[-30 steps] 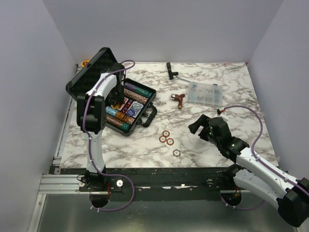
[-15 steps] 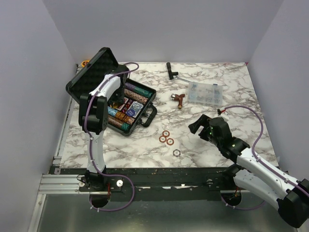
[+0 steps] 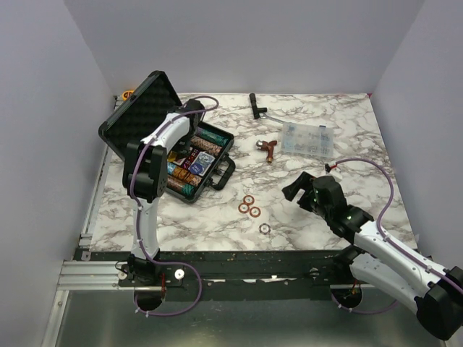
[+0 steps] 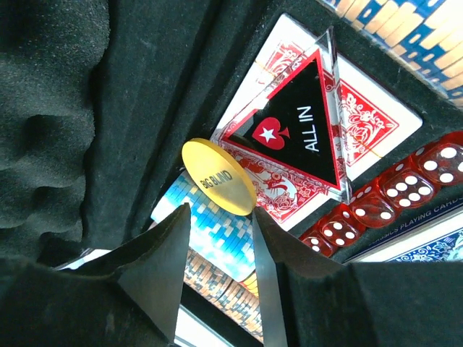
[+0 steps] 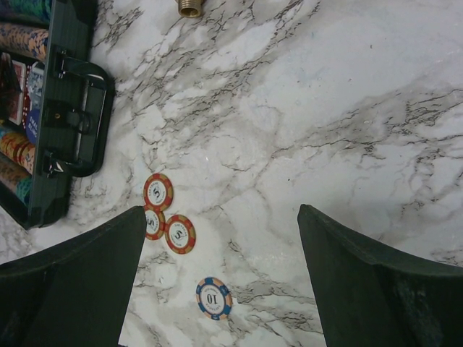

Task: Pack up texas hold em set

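Note:
The black briefcase (image 3: 217,176) lies open at the left, its foam lid (image 3: 137,105) standing up. My left gripper (image 3: 185,144) is inside it, open and empty. In the left wrist view its tips (image 4: 221,217) hang over a row of blue chips (image 4: 210,235), just short of a yellow "BIG BLIND" button (image 4: 217,186). Beside it lie an "ALL IN" triangle (image 4: 296,130), red dice (image 4: 405,184) and a blue card deck (image 4: 427,242). Three red chips (image 3: 249,205) and a blue chip (image 3: 265,228) lie on the table. My right gripper (image 3: 296,189) hovers open to the right of them (image 5: 221,210).
A clear compartment box (image 3: 307,139), a brown fitting (image 3: 268,148) and a black T-shaped tool (image 3: 255,105) lie at the back right. The case handle (image 5: 79,119) points toward the loose chips. Walls enclose the marble table on three sides.
My left arm has swung toward the right inside the case. The right arm and the loose chips have not moved.

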`<control>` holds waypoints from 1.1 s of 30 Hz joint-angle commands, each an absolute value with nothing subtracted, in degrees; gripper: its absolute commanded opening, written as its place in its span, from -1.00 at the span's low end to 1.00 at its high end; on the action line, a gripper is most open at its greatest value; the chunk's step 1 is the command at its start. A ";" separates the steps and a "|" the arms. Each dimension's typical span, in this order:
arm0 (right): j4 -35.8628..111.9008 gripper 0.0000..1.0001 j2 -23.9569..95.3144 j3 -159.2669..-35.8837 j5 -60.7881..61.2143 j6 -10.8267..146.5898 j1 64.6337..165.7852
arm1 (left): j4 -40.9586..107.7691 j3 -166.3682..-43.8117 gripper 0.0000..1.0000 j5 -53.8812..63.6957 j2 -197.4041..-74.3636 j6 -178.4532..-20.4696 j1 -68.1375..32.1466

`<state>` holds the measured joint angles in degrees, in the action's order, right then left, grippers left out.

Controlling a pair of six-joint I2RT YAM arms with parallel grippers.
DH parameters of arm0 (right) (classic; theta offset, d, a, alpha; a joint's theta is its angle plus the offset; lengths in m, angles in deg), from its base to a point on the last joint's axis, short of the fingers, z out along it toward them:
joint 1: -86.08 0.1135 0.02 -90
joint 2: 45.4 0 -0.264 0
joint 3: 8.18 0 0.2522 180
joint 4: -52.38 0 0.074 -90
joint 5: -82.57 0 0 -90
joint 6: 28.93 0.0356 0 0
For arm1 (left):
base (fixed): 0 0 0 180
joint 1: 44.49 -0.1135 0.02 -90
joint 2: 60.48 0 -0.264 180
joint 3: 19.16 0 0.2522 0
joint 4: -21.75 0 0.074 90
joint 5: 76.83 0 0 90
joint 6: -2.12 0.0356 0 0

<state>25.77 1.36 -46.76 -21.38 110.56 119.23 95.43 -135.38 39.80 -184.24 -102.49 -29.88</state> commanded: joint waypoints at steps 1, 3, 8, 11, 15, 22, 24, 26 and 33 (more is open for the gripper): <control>27.25 0.76 1.65 -46.02 -20.52 110.41 118.91 | 95.04 -135.05 -0.25 48.80 -184.34 -102.12 -28.81; 27.28 0.76 1.70 -46.00 -20.48 110.30 118.95 | 94.92 -135.30 -0.28 48.93 -184.73 -102.12 -28.76; 27.58 0.76 1.86 -45.85 -20.34 110.42 118.95 | 94.53 -135.23 -0.40 51.04 -185.01 -102.12 -28.46; 27.87 0.76 2.06 -45.67 -20.24 110.46 118.95 | 94.31 -135.07 -0.47 52.20 -185.25 -102.12 -28.25; 28.22 0.76 2.20 -45.50 -20.08 110.61 118.95 | 93.61 -134.48 -0.52 55.21 -185.52 -101.94 -27.65; 28.59 0.76 2.62 -45.41 -19.82 110.56 118.95 | 92.83 -134.41 -0.53 58.25 -186.26 -101.50 -27.27; 28.70 0.76 2.59 -45.41 -19.82 110.62 118.95 | 92.58 -134.52 -0.53 58.27 -186.66 -101.09 -27.27; 28.86 0.76 2.63 -45.32 -19.76 110.63 118.95 | 92.94 -135.03 -0.55 58.15 -186.98 -101.15 -27.27; 28.94 0.76 2.76 -45.58 -19.69 110.47 118.90 | 92.47 -134.31 -0.77 55.55 -186.45 -100.56 -27.27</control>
<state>27.87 2.58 -46.17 -20.33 110.54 119.23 93.38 -134.79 55.39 -186.01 -101.29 -27.17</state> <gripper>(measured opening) 0.882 0.150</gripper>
